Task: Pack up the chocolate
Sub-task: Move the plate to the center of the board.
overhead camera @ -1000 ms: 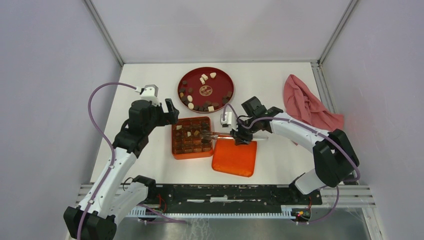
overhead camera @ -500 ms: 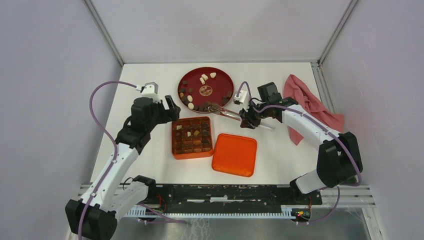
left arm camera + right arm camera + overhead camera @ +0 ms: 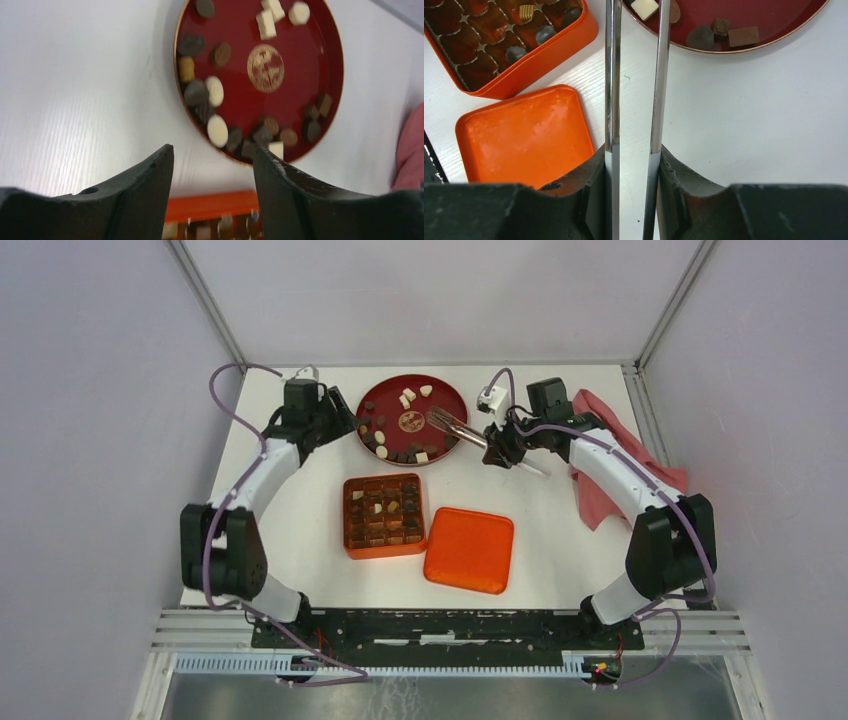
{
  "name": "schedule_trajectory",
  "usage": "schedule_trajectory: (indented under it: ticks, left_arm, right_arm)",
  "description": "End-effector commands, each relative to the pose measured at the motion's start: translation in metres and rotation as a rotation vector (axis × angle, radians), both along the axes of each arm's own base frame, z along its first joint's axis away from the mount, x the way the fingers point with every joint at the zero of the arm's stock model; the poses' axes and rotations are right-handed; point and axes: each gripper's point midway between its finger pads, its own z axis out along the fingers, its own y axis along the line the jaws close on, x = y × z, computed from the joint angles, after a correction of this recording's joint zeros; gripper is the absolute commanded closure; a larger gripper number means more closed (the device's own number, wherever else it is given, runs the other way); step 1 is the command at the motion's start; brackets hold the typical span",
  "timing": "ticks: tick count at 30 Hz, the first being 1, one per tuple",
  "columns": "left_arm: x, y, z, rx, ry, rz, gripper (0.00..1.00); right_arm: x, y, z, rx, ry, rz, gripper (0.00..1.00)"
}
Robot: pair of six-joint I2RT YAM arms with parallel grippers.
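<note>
The right gripper [image 3: 631,155] is clamping the handle end of the metal tongs [image 3: 612,75], whose two blades are standing apart and reaching over the red plate [image 3: 440,402] from its 4 o'clock rim. The left gripper [image 3: 212,152] is hovering at the plate's 9 o'clock edge with its jaws apart and nothing between them.

The chocolate [image 3: 217,131] is lying mostly along the plate's rim from 6 to 10 o'clock, with a few pieces at 12; more is sitting in the orange box [image 3: 350,540], at the plate's 6 o'clock.

Risks, as I am judging them:
- The pieces are crowding each other, so the blades may be pinching two at once or flicking a neighbour off the rim.
- The tongs may be slipping in the fingers under squeeze, since the hold is on smooth metal.
- Both arms are working over one plate, so a clash is looking possible.
- A round piece may be rolling out mid-carry and missing its cell.

Counting:
- Plate: one, bearing about twenty pieces, six of them cream-white.
- Box: one; its filled cells I cannot tally.
- Lid [image 3: 469,550]: one, lying at the box's 4 o'clock.
- Tongs: one pair.
- Pink cloth [image 3: 610,450]: one, at the plate's 3 o'clock.
</note>
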Motion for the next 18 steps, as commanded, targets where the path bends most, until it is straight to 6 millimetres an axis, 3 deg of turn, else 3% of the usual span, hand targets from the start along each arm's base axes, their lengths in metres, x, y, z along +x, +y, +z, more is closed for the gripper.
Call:
schedule_trajectory:
  ticks: [1, 8, 11, 18]
  left_arm:
    - [0.066, 0.014, -0.004, 0.010, 0.027, 0.006, 0.40]
    - [0.128, 0.023, -0.064, 0.120, 0.169, -0.063, 0.54]
    - [0.141, 0.016, -0.089, 0.060, 0.197, -0.123, 0.54]
    - [0.156, 0.004, -0.115, 0.007, 0.217, -0.178, 0.53]
  right_arm:
    - [0.005, 0.000, 0.016, 0.056, -0.042, -0.017, 0.62]
    - [0.001, -0.010, 0.006, 0.059, -0.018, -0.027, 0.62]
    - [0.003, -0.013, 0.004, 0.054, -0.013, -0.033, 0.62]
    - [0.002, -0.014, -0.005, 0.055, 0.015, -0.034, 0.62]
